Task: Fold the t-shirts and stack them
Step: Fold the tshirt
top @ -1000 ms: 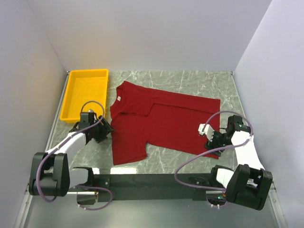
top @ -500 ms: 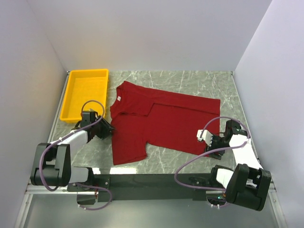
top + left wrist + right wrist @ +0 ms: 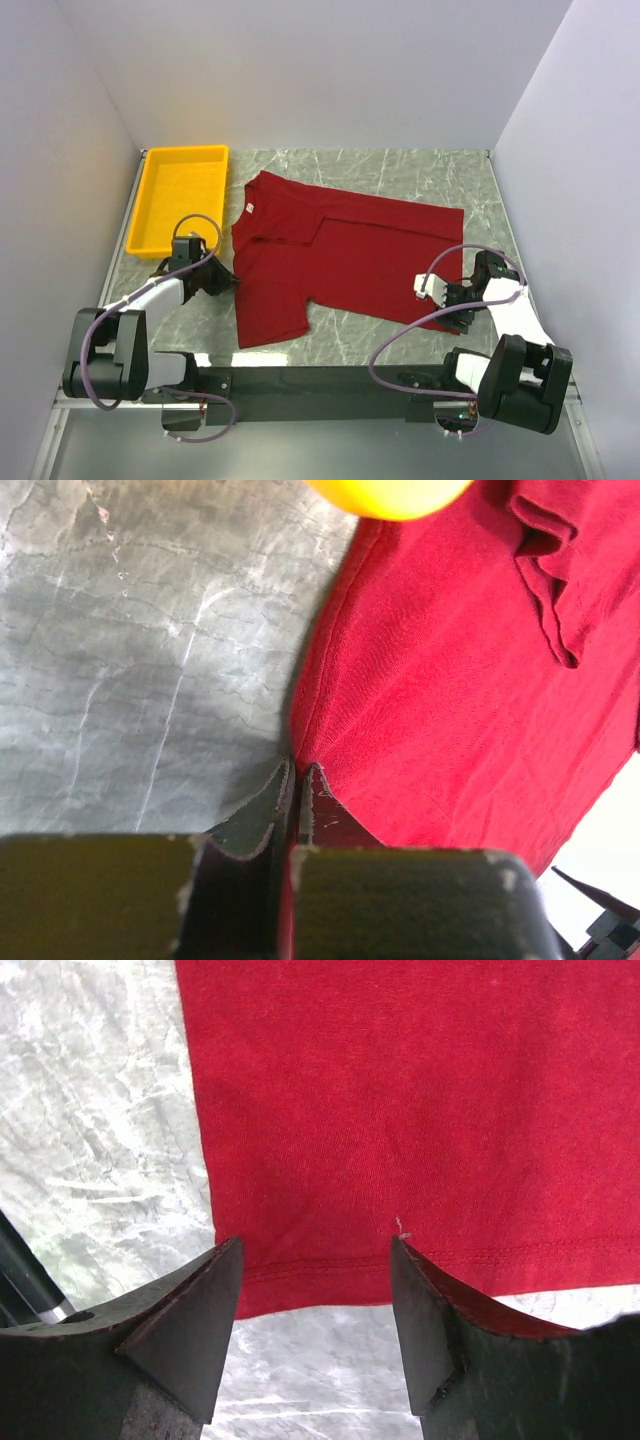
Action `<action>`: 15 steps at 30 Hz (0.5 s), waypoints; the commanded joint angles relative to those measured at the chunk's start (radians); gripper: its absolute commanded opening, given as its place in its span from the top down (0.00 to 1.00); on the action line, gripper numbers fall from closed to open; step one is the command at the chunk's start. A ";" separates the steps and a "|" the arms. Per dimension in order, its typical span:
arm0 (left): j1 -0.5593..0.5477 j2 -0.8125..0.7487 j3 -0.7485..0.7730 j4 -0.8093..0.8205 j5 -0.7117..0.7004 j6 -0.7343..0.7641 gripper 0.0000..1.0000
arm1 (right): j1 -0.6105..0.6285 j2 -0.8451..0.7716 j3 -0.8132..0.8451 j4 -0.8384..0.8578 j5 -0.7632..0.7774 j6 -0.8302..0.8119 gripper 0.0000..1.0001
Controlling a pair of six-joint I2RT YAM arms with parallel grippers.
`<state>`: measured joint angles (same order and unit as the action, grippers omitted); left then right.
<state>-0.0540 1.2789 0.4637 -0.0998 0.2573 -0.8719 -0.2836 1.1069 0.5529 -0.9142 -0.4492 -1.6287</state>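
The dark red t-shirt (image 3: 340, 250) lies spread flat on the marble table, neck to the left, with its white neck label (image 3: 250, 207) showing. My left gripper (image 3: 228, 280) is at the shirt's left edge, shut on that edge. In the left wrist view red cloth (image 3: 450, 700) runs between the closed jaws of the left gripper (image 3: 298, 770). My right gripper (image 3: 432, 290) is low at the shirt's near right corner and open. In the right wrist view its fingers straddle the stitched hem (image 3: 400, 1090), with the right gripper (image 3: 315, 1245) over the cloth's border.
A yellow plastic tray (image 3: 180, 195) sits at the back left, beside the shirt's neck; its rim (image 3: 390, 495) shows at the top of the left wrist view. White walls enclose the table on three sides. A black rail runs along the near edge.
My left gripper has closed onto the shirt's left edge. My right gripper has dropped slightly toward the near right corner of the shirt and stays open.
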 commanded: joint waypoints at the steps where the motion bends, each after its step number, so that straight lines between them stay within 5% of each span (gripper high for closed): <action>1: -0.004 -0.039 0.007 -0.032 0.003 0.037 0.98 | 0.008 0.019 0.048 -0.063 0.010 -0.075 0.33; 15: -0.004 -0.050 0.010 -0.020 0.033 0.028 0.99 | 0.081 0.016 -0.024 -0.025 0.089 -0.089 0.36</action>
<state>-0.0540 1.2495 0.4637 -0.1207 0.2657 -0.8585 -0.2367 1.1191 0.5476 -0.9592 -0.3843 -1.7214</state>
